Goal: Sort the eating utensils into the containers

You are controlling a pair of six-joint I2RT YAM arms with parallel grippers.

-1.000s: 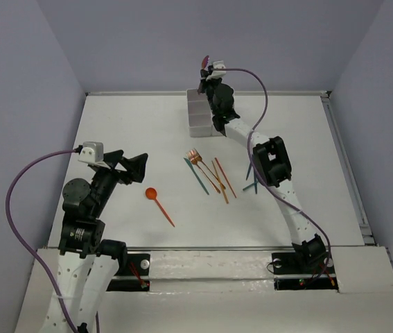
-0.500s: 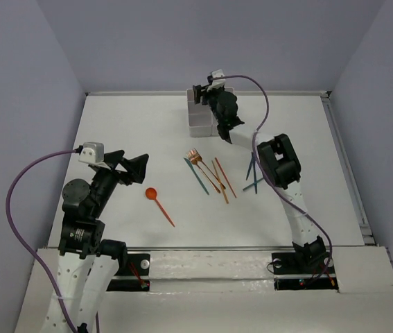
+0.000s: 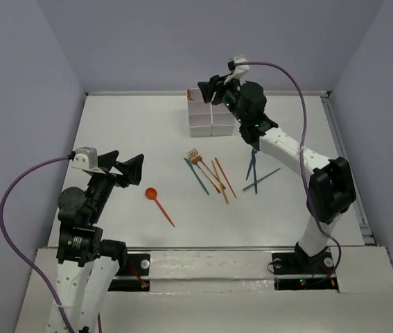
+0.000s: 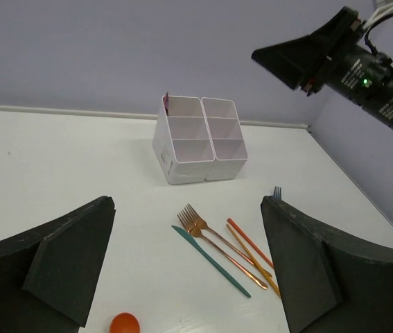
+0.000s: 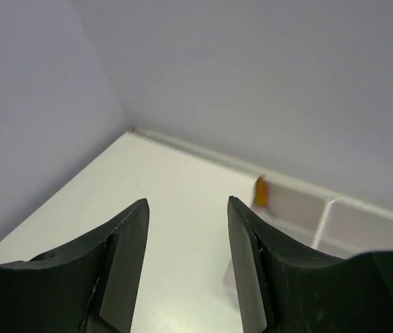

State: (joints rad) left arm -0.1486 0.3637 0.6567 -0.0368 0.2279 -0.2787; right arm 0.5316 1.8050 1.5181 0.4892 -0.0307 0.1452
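Robotics laboratory test cell. A white tabletop (image 3: 134, 132) is boxed in on its left, far and right sides by plain lavender-grey walls (image 3: 203, 41). A left arm (image 3: 82, 208) and a right arm (image 3: 290, 149) are bolted to a white mounting plate (image 3: 210, 260) along its near edge. Purple cables (image 3: 272, 64) loop from the small camera housings at the arms' wrists, as on an instrumented research rig.
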